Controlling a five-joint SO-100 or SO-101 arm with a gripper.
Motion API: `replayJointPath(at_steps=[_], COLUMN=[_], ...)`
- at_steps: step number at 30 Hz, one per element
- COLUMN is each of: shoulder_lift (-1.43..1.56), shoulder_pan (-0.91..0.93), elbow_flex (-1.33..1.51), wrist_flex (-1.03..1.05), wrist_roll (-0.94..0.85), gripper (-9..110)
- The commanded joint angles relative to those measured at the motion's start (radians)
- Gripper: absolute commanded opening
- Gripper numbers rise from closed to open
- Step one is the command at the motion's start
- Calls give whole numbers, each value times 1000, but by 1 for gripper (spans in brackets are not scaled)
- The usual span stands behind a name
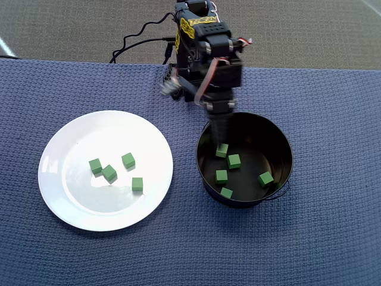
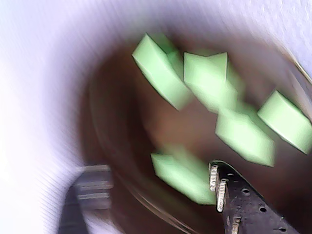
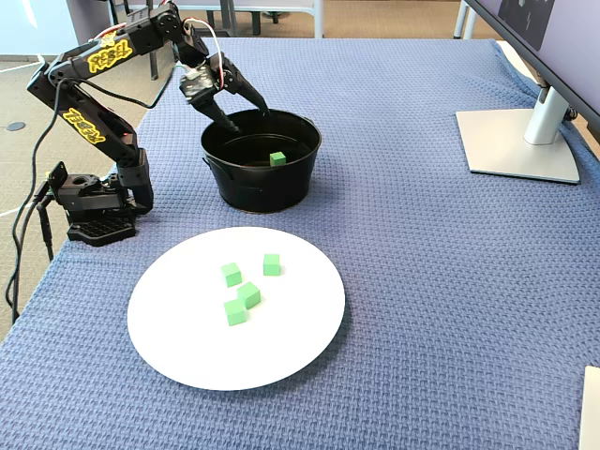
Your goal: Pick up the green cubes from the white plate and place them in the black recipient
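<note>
gripper (image 3: 246, 113) hangs over the pot (image 3: 261, 192), fingers apart, seemingly empty; lift straight clear before swinging to the plate (image 3: 187, 352) cubes (image 3: 248, 294).

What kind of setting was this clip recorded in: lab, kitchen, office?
Probably an office or desk setup. A blue woven cloth covers the table, a silver monitor stand sits at the fixed view's right edge, and grey carpet shows beyond the table in the overhead view.
</note>
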Motion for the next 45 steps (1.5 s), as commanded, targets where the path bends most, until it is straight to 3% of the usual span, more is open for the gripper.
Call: replayJointPath(at_steps=[1, 3, 10, 13, 29, 45], shoulder_lift=[-77, -186, -574, -689, -916, -954], shoulder_pan=[201, 304, 555, 594, 600, 500], elbow_flex=[-161, -199, -225, -265, -333, -288], wrist_flex=[-26, -23, -137, -169, -242, -291], wrist_roll=[35, 3, -348, -400, -463, -396], gripper=[8, 2, 12, 14, 36, 25])
